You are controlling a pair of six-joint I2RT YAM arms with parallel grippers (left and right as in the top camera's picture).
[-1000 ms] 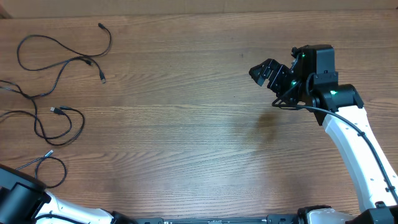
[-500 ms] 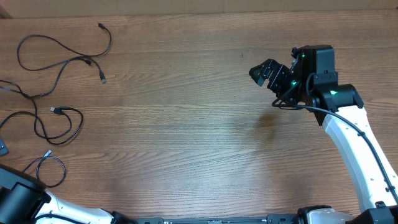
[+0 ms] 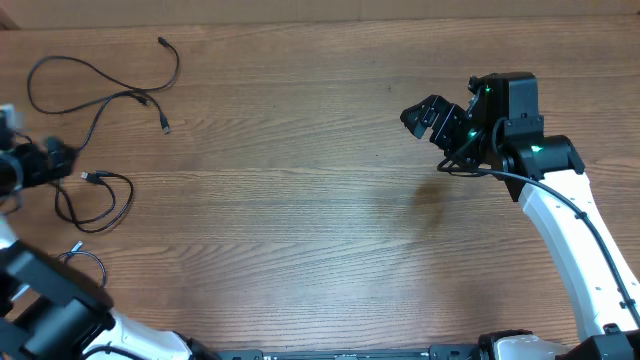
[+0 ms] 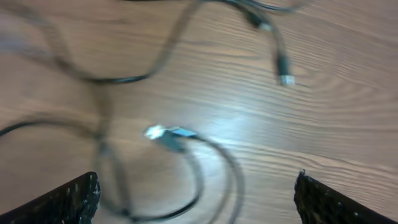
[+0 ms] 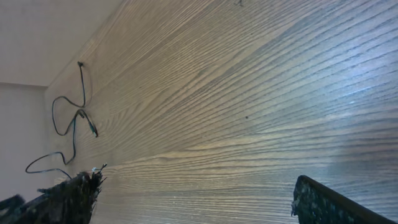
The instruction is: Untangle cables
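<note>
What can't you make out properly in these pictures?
Left wrist view: cables blurred by motion; crossings unclear.
Overhead: left claw smeared, cut by the left edge.
Overhead: left arm covers part of the lowest cable loop.
Overhead: plug ends too small to identify.

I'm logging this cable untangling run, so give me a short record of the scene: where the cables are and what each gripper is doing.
cables: loose on the left side of the table, some strands crossing, none held
left gripper: open, above the cables, view blurred
right gripper: open, empty, over bare wood on the right, far from the cables
</note>
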